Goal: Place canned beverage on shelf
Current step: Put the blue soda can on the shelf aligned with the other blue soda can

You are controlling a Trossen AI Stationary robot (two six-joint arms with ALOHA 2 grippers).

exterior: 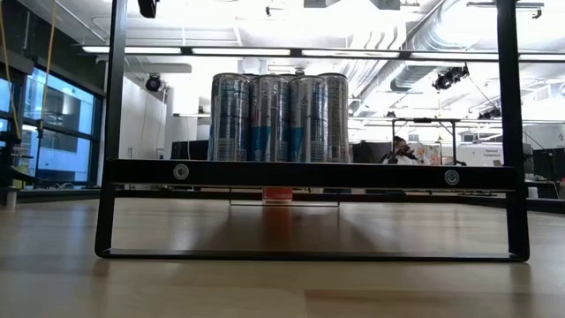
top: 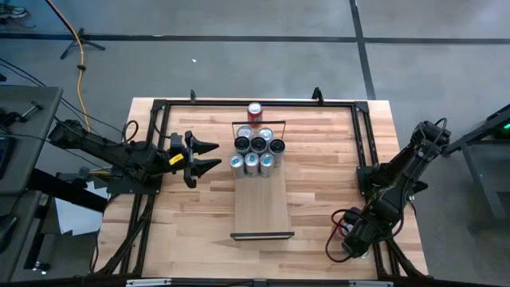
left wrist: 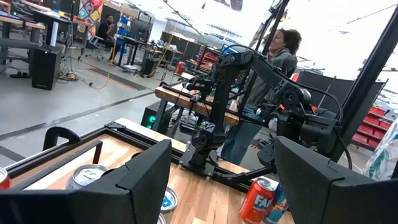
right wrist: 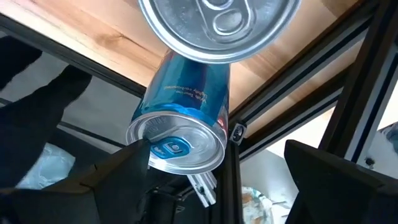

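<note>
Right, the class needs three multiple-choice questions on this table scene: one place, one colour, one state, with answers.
1. The red can stands: A on the table past the shelf's far end; B on the floor; C on a chair.
2. The shelf's end rails are: A white; B red; C black.
3. The left hand is: A shut on a can; B open, empty; C out of sight.

A: it sits beyond the far rail.
C: both look black.
B: fingers spread, nothing between.

Silver cans [exterior: 279, 117] upright on the shelf [exterior: 309, 174] — black rail [exterior: 110, 132] alongside
</note>
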